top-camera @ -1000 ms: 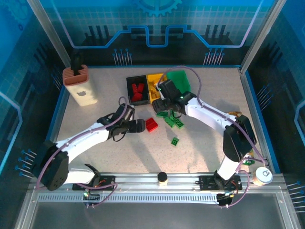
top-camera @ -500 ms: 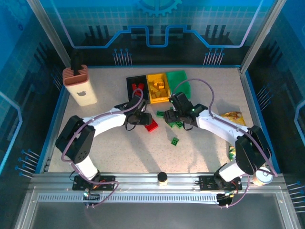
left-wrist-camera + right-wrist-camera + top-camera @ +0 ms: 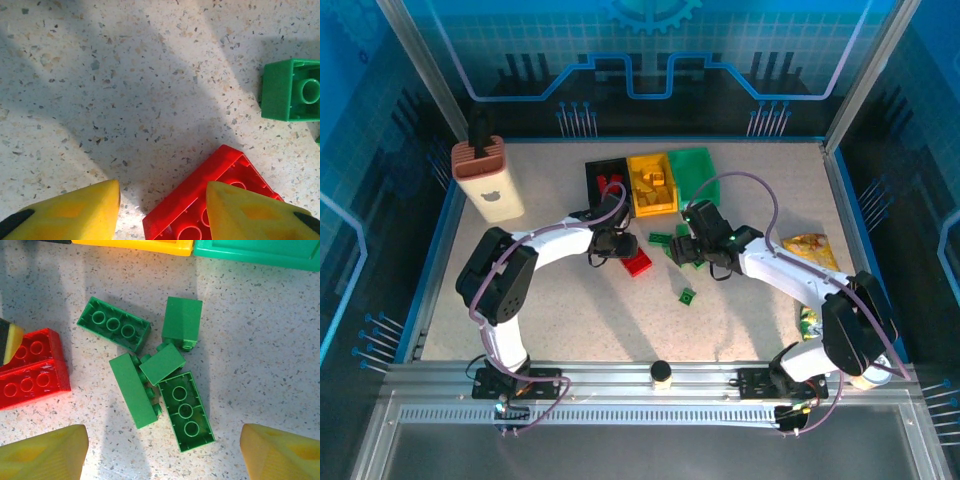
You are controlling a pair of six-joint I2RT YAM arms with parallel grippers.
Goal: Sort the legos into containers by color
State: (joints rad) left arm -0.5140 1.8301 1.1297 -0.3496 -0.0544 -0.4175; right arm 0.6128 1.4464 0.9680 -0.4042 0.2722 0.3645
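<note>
Left gripper [image 3: 164, 195]: jaws apart astride red lego [image 3: 192, 202] at frame bottom; lego meets frame-right finger, gap at the other.
Right gripper [image 3: 160, 437]: spread wide over 5 green legos [image 3: 132, 390], frame centre.
Containers: black bin [image 3: 592, 185], yellow bin [image 3: 653, 207], green bin [image 3: 698, 168], row, upper centre.

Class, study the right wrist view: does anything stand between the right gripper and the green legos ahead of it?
Nothing visible does. The right gripper is open, its fingers framing the green legos, which lie on bare table. The red lego sits off to one side.
</note>
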